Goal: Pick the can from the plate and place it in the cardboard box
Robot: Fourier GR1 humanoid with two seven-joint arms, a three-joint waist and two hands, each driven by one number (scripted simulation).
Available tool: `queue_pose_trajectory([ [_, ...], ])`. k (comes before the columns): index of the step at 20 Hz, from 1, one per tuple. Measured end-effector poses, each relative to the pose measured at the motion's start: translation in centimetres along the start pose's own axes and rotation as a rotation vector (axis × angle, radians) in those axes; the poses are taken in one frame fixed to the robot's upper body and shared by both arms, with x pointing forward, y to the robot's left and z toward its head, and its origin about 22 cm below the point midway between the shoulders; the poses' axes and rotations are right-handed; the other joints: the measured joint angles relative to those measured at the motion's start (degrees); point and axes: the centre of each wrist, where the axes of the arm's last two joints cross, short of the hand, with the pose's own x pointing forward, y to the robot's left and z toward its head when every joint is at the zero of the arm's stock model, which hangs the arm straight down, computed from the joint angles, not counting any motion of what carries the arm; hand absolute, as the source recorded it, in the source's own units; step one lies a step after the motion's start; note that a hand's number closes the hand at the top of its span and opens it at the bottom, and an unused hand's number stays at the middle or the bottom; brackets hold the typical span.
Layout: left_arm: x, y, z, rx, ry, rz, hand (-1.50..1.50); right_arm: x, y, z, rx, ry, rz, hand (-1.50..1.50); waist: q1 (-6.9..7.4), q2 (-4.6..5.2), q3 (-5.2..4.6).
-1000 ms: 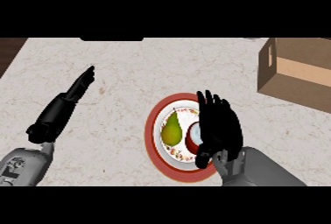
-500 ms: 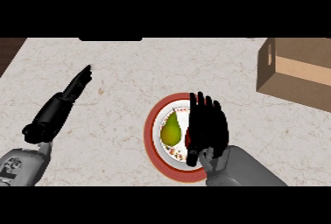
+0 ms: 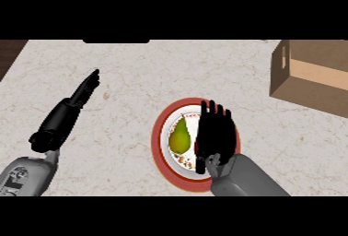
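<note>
A red-rimmed plate (image 3: 162, 138) lies on the counter at centre, with a green pear (image 3: 180, 138) on its left half. My right hand (image 3: 216, 133) hovers flat over the plate's right half, fingers straight and pointing away from me. It hides most of the can, and I cannot tell whether it touches it. The open cardboard box (image 3: 309, 76) stands at the far right. My left hand (image 3: 83, 92) rests open at the left, fingers straight, well away from the plate.
The light marble counter (image 3: 136, 69) stretches between the plate and the box. A dark strip (image 3: 115, 41) shows at the far edge, and a dark brown area (image 3: 8, 53) at the far left corner.
My right hand has slid left across the plate and now covers most of the can, which showed beside the pear a second ago. The left arm has barely moved.
</note>
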Motion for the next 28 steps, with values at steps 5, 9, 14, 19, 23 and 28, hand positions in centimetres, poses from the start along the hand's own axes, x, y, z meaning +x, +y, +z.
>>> queue_pose_trajectory([
  [5,0.4,0.5,0.1,-0.004,0.002,-0.002,0.00,-0.6,0.8,-0.2,0.018,0.015,0.000,-1.50,-0.03,-0.02,0.01],
  [9,0.3,0.7,0.2,-0.002,0.004,-0.001,0.00,-0.7,1.7,-0.1,0.032,0.019,0.003,1.50,0.02,0.00,0.00],
  [14,0.0,0.1,0.5,-0.008,0.000,0.001,0.00,-0.6,2.3,-0.3,-0.015,-0.021,0.065,1.50,0.22,-0.09,-0.03],
  [19,0.1,0.3,0.1,0.001,-0.004,-0.004,0.00,-0.5,2.4,-0.4,-0.092,-0.041,0.120,1.50,0.23,-0.02,0.03],
  [23,0.3,0.3,0.1,0.001,-0.005,-0.004,0.00,-2.4,2.3,0.0,-0.100,-0.223,0.161,1.50,0.13,0.11,0.09],
  [28,0.5,0.2,0.0,-0.008,-0.008,0.005,0.00,-4.0,2.0,2.1,-0.040,-0.712,0.195,1.50,0.76,0.31,0.34],
])
